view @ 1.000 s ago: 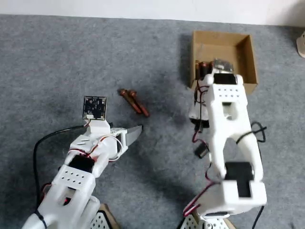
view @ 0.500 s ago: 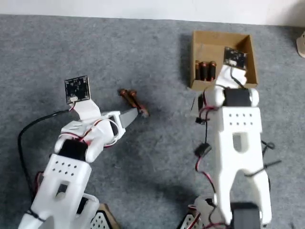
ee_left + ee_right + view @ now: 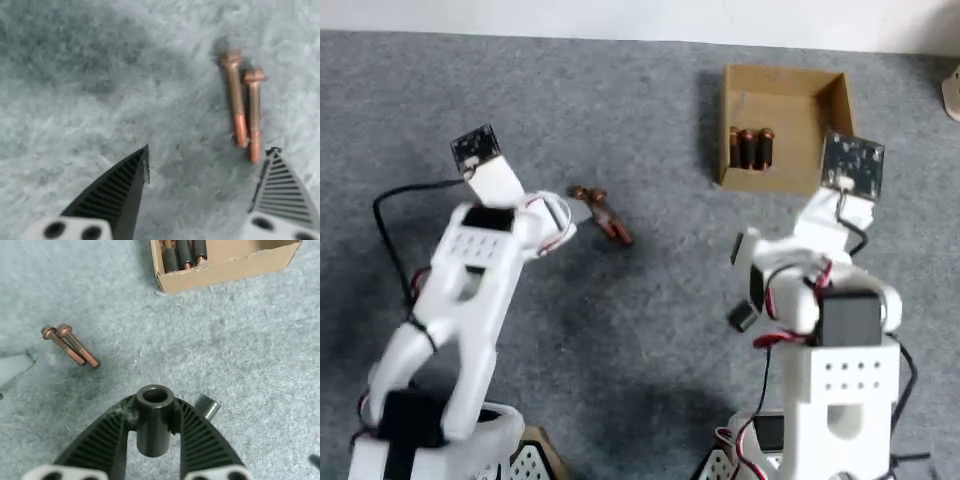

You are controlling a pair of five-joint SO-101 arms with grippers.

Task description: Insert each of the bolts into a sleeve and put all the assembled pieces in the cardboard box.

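Two copper bolts (image 3: 244, 107) lie side by side on the grey carpet (image 3: 650, 110), also seen as bolts (image 3: 602, 213) and bolts (image 3: 70, 345). My left gripper (image 3: 209, 149) stands open just short of the bolts, one fingertip close to their threaded ends; it shows as left gripper (image 3: 582, 208) in the high view. My right gripper (image 3: 155, 407) is shut on a dark sleeve (image 3: 154, 422), held upright with its bore showing. A second sleeve (image 3: 207, 407) lies on the carpet nearby. The cardboard box (image 3: 830, 95) holds three assembled pieces (image 3: 750, 148).
The right arm (image 3: 835, 335) stands in front of the cardboard box (image 3: 225, 267). Open carpet lies between the bolts and the box. A pale object (image 3: 952, 92) pokes in at the far right edge.
The left arm has swung out to the bolts, bringing its open gripper up to them. The right arm has drawn back from over the box toward the front.
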